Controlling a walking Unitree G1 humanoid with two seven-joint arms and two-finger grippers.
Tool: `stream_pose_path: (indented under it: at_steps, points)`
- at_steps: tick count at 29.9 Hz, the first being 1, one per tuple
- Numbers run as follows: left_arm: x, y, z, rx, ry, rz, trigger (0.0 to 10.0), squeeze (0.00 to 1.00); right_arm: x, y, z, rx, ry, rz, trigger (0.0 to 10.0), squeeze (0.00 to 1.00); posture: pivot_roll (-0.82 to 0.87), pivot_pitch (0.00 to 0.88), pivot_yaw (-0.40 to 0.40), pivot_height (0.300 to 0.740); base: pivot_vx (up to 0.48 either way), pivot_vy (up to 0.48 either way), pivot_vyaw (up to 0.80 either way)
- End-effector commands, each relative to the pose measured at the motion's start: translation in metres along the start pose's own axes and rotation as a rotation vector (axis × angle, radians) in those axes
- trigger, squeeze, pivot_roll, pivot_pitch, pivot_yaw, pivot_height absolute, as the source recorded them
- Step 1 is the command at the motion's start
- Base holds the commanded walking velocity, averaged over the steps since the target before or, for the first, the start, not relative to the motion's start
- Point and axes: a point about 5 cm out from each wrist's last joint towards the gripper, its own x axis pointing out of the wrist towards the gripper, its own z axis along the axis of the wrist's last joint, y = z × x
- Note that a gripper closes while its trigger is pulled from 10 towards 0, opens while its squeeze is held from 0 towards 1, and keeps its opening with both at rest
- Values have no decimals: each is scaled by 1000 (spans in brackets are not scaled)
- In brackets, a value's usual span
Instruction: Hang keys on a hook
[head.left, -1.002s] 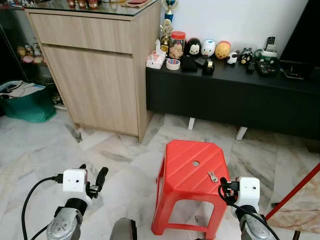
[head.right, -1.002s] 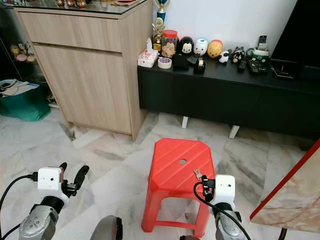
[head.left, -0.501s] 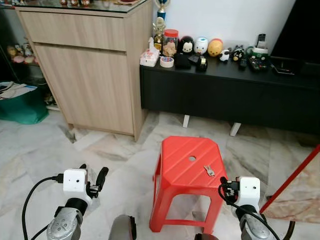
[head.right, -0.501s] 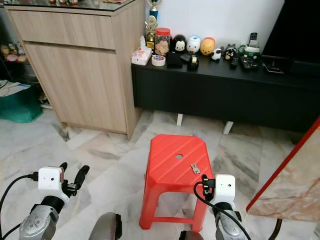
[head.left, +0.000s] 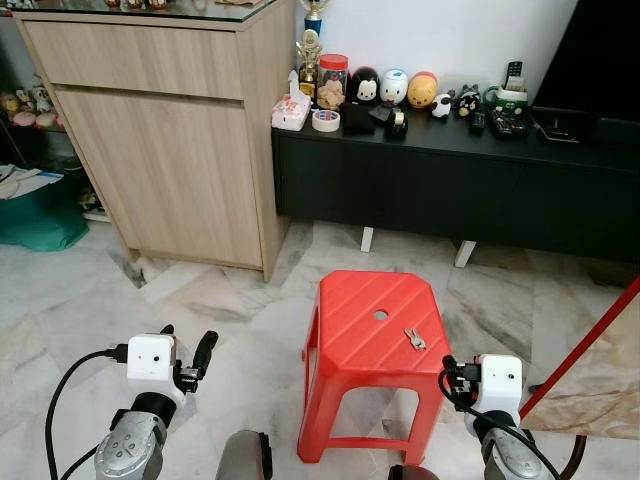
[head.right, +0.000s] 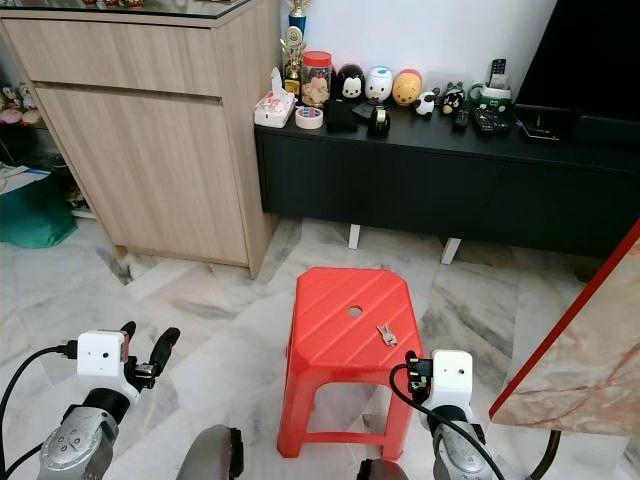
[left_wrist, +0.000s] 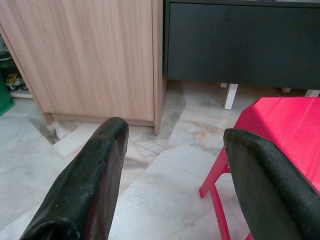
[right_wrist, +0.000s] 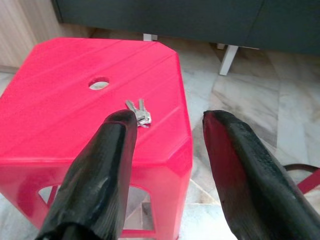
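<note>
A small bunch of silver keys (head.left: 412, 339) lies on top of a red plastic stool (head.left: 350, 325), near its right edge and beside the round hole. In the right wrist view the keys (right_wrist: 139, 113) lie just past my right gripper (right_wrist: 167, 150), whose fingers (right_wrist: 107, 165) stand open with nothing between them. My right arm (head.left: 497, 385) sits low at the stool's near right corner. My left gripper (head.left: 188, 355) is open too, held low to the left of the stool over the floor. No hook can be made out.
A tall wooden cabinet (head.left: 170, 150) stands at the back left. A long black low console (head.left: 450, 190) with figurines, a jar, tape and remotes runs along the white wall. A green bag (head.left: 40, 210) sits far left. A red-edged marble slab (head.left: 595, 370) leans at right. The floor is marble.
The whole view has shifted a little, so the stool sits slightly higher in the picture. The keys rest where they were on the stool. Both arms look unmoved.
</note>
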Motion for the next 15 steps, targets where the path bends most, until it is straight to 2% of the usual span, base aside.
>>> stream_pose_path:
  at_steps: [1,2,8,15]
  points:
    - [4,-3,1,-9,4,-12,10000,0,3,1,5,-18,-24,12,10000,0,122,0,-52,605,0,0,0]
    - [4,-3,1,-9,4,-12,10000,0,3,1,5,-18,-24,12,10000,0,122,0,-52,605,0,0,0]
    - [5,-2,3,-7,1,-13,10000,0,5,4,7,-20,-32,29,10000,0,123,0,-51,605,0,0,744]
    - [7,-2,3,-8,-4,-14,10000,0,6,1,5,-6,-17,11,10000,0,123,0,-49,605,0,0,0]
